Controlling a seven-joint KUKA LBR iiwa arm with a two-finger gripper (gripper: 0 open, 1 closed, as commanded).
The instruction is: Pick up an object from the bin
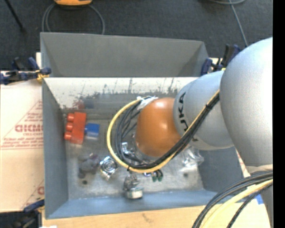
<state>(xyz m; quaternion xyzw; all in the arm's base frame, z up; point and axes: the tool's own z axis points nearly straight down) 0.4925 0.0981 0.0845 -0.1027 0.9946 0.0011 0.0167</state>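
My gripper (131, 180) pokes out below the arm's orange cover, low over the bin floor near the front wall. Just under it lies a small round silvery thing (133, 193); I cannot tell whether the two touch. To the left of the gripper sits a shiny crumpled silver piece (107, 167). Further left is a small dark grey lump (88, 164). A small green bit (156, 176) shows just to the right of the gripper.
A red-orange toy block (75, 127) with a blue block (91, 129) beside it lies at the bin's left. A clear plastic piece (190, 161) lies at the right, half under the arm. Arm and cables cover the bin's middle and right.
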